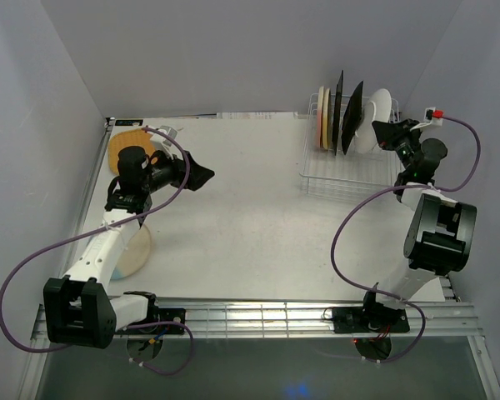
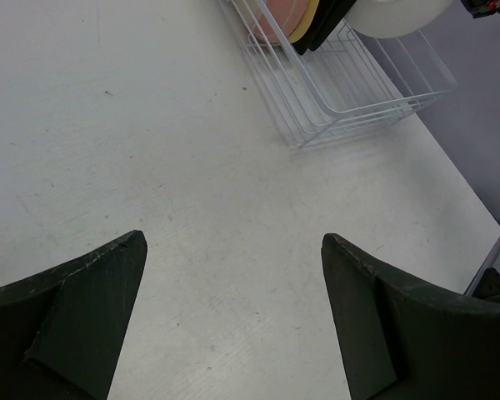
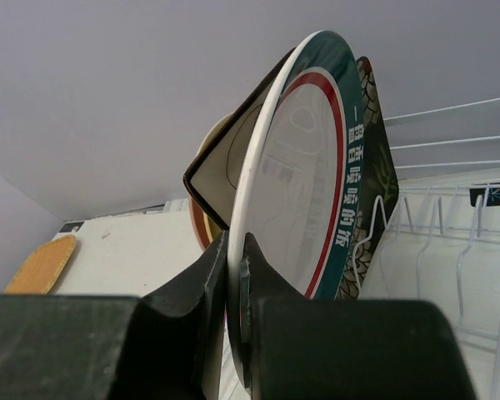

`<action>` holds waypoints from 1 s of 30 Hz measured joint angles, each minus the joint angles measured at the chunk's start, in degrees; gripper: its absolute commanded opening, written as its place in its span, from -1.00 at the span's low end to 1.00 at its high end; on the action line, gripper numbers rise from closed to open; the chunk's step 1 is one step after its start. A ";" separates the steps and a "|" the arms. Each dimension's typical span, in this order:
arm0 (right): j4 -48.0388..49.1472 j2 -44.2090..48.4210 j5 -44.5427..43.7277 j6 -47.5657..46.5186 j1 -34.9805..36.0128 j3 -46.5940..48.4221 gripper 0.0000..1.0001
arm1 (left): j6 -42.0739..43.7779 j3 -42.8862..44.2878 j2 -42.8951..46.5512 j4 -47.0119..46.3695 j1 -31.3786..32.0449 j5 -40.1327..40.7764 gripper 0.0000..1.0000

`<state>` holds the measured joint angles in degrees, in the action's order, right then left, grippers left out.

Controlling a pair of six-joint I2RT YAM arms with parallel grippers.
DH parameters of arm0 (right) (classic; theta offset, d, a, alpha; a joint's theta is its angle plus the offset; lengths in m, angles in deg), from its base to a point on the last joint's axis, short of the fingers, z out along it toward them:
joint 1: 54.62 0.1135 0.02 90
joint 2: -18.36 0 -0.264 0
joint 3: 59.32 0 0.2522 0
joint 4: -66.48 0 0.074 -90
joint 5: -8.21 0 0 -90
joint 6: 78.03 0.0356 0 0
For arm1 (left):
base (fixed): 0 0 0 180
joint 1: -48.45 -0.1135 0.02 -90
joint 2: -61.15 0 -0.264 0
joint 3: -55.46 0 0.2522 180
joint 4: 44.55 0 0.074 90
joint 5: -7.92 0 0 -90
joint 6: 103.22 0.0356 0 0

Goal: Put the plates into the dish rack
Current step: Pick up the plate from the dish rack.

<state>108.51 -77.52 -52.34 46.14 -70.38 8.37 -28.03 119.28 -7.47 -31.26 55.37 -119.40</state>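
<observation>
The white wire dish rack (image 1: 350, 171) stands at the back right, also seen in the left wrist view (image 2: 350, 92). Several plates stand on edge in it: round pink and yellow ones (image 1: 323, 117) and two dark square ones (image 1: 346, 117). At the row's right end my right gripper (image 3: 236, 242) is shut on the rim of the green-rimmed white plate (image 3: 304, 167), which leans against a black floral plate (image 3: 377, 137). My left gripper (image 1: 202, 175) hangs open over bare table, nothing between its fingers (image 2: 92, 308). An orange square plate (image 1: 127, 148) lies at the back left. A cream round plate (image 1: 139, 250) lies partly under the left arm.
Grey walls close in the table on the left, back and right. The rack's near half (image 1: 350, 179) holds no plates. Purple cables (image 1: 358, 217) loop off both arms. A metal rail (image 1: 258, 315) runs along the table's near edge.
</observation>
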 measured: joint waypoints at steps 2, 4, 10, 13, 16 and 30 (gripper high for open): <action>2.78 -1.53 0.61 0.81 0.00 0.00 -0.84 | 0.00 -0.04 0.44 -0.02 0.00 -0.17 0.92; 4.59 -3.04 0.79 1.51 -0.02 0.00 -0.85 | 0.02 -0.15 0.76 -0.17 0.00 -0.28 0.93; 7.67 -5.90 0.94 2.38 -0.15 -0.07 -0.85 | 0.22 -0.76 0.92 -0.61 0.00 -0.44 0.93; 8.44 -6.14 0.98 2.25 -0.15 -0.07 -0.84 | 0.24 -0.79 0.92 -0.70 0.00 -0.44 0.93; 9.40 -6.99 0.98 2.14 -0.22 -0.04 -0.85 | 0.26 -0.81 0.92 -0.81 0.00 -0.46 0.93; 12.26 -10.05 1.44 4.09 -0.66 0.35 -0.84 | 0.37 -0.83 0.92 -0.83 0.00 -0.44 0.93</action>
<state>120.77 -87.57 -50.90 50.23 -71.04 8.72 -27.66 118.45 -6.55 -32.09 55.37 -119.84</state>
